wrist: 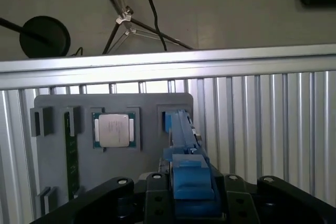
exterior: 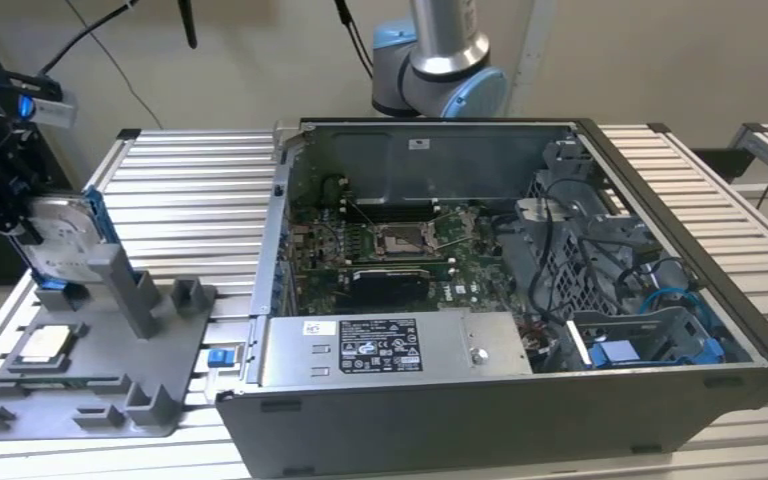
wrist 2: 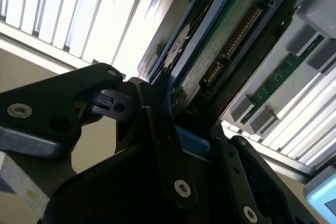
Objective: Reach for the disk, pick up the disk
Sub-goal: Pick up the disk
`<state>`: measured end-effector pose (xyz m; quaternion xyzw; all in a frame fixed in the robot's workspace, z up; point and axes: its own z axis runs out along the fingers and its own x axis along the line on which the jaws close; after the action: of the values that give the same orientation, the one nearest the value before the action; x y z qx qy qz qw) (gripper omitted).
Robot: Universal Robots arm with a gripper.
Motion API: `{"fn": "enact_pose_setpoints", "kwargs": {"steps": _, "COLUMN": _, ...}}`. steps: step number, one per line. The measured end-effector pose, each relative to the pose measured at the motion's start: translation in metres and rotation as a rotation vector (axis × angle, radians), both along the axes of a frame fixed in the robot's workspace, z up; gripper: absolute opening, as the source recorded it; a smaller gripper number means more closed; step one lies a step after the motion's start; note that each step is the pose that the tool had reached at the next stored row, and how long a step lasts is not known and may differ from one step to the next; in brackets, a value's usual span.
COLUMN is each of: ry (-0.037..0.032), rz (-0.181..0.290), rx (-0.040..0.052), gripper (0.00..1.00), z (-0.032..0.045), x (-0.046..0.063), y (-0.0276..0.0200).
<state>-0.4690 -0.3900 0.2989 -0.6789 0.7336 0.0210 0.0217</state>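
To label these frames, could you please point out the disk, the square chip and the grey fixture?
the disk (exterior: 64, 235), exterior view: its silver face.
the square chip (wrist: 113, 130), first wrist view: its pale top.
the grey fixture (exterior: 97, 360), exterior view: bare flat base.

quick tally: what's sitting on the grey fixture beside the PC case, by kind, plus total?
On the grey fixture:
disk in its blue carrier, standing on edge: 1
chip, lying flat: 1
green memory stick, in a slot: 1
small blue clip, at the fixture's edge: 1
Total: 4
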Motion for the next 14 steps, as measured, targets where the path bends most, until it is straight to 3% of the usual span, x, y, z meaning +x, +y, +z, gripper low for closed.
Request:
{"fn": "enact_pose_setpoints", "kwargs": {"steps": 8, "ry": -0.0007, "rz": 0.003, "rx": 0.0, "gripper": 0.0, "z": 0.009, "x": 0.0, "y": 0.0}}
{"fn": "enact_pose_setpoints", "kwargs": {"steps": 14, "ry": -0.0053, "rz": 0.009, "rx": 0.0001, "gripper": 0.0, "z": 0.0169, "x": 0.0, "y": 0.0}}
